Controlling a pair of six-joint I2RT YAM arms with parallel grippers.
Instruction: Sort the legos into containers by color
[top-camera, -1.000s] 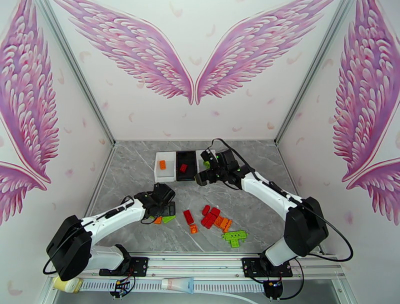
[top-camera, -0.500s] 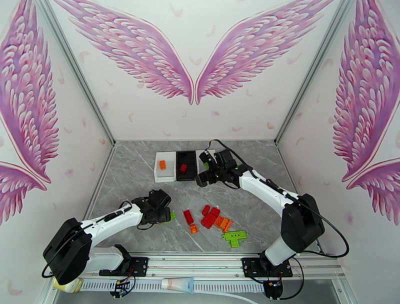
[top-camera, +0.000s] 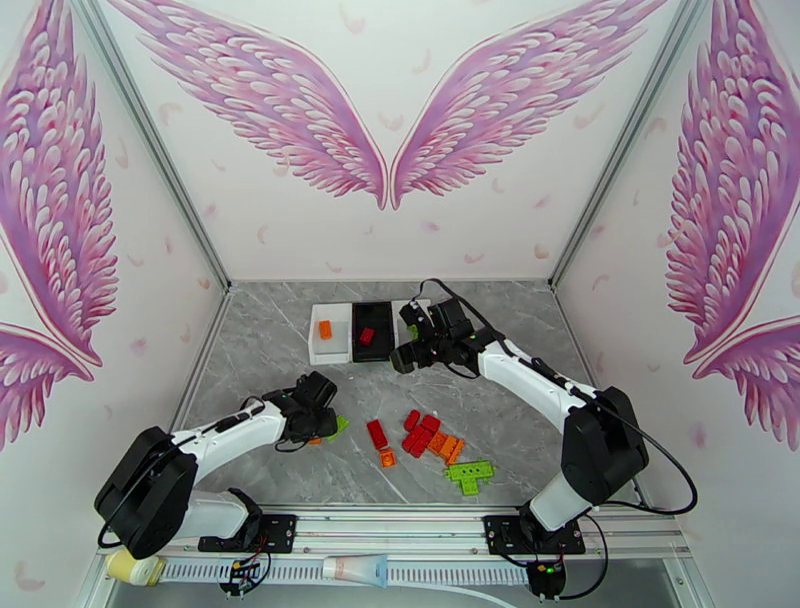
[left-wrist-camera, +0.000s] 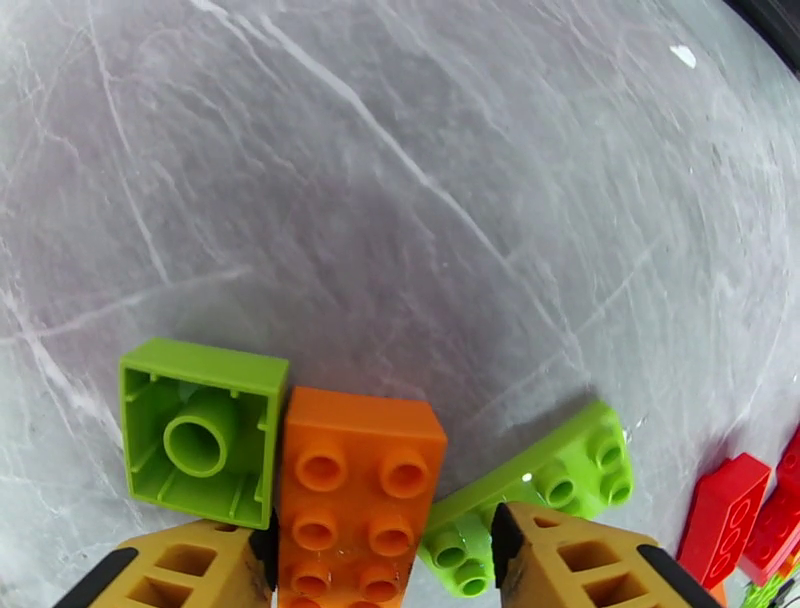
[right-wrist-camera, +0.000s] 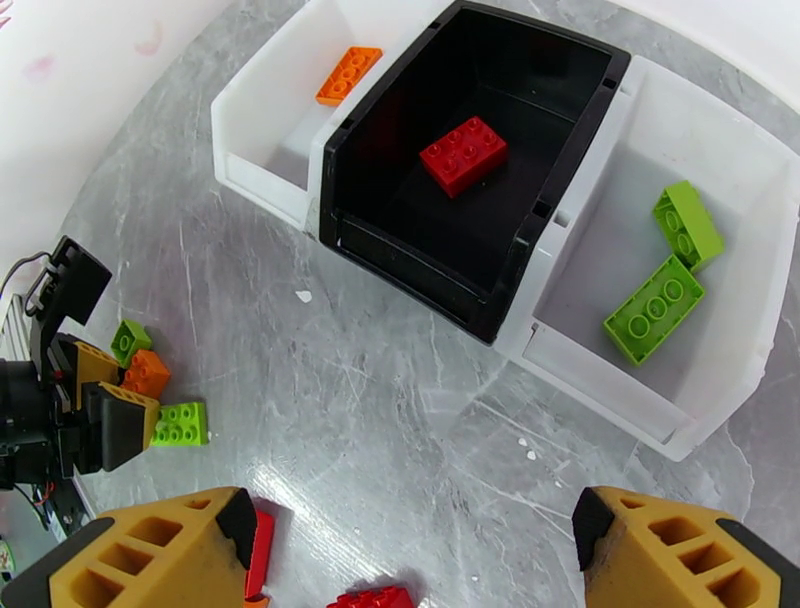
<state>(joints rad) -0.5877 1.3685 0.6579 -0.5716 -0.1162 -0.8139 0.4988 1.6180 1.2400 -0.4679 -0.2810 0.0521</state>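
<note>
Three containers (right-wrist-camera: 420, 282), two white and one black, hold four legos (right-wrist-camera: 463, 155): one orange, one red, two green.

White walls (top-camera: 400, 240) painted with big pink feathered wings (top-camera: 300, 120) enclose a grey marble-patterned desk (top-camera: 270, 340), framed by metal corner posts (top-camera: 150, 140) under even light.

This is a robot-testing booth in a lab. A grey marble-patterned desk (top-camera: 260, 330) is boxed in by white panels (top-camera: 400, 245) printed with pink wings (top-camera: 300, 110). Aluminium posts (top-camera: 150, 135) rise from its far corners, and a left arm (top-camera: 225, 438) and a right arm (top-camera: 535, 380) are bolted to a metal rail (top-camera: 400, 522) at its near edge.
</note>
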